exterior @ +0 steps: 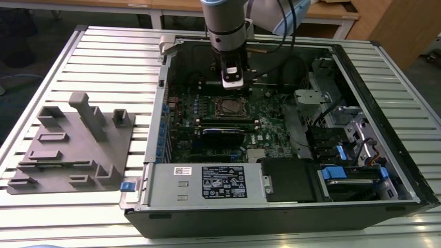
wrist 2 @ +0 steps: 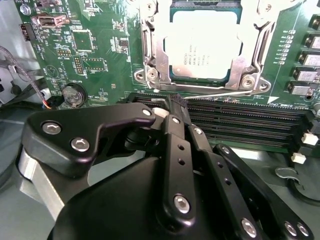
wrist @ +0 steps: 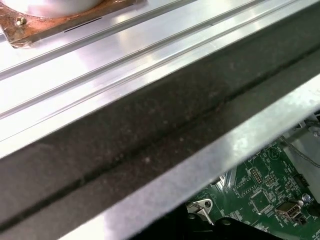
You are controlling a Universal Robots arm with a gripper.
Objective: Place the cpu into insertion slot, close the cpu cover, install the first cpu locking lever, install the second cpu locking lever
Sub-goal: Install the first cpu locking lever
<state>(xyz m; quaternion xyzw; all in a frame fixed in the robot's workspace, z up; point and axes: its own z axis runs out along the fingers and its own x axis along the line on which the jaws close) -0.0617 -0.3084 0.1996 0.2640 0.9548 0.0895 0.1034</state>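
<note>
Just ahead of the closed, empty-looking gripper [wrist 2: 175,102], the cpu [wrist 2: 202,44] already sits in the insertion slot [wrist 2: 160,55] under the cpu cover [wrist 2: 262,45], so probably lever time, needing a careful hook-and-press.

We note faint print on the cpu [wrist 2: 202,42], unreadable. A white label [exterior: 222,181] on the power supply [exterior: 200,182] carries small illegible print.
</note>
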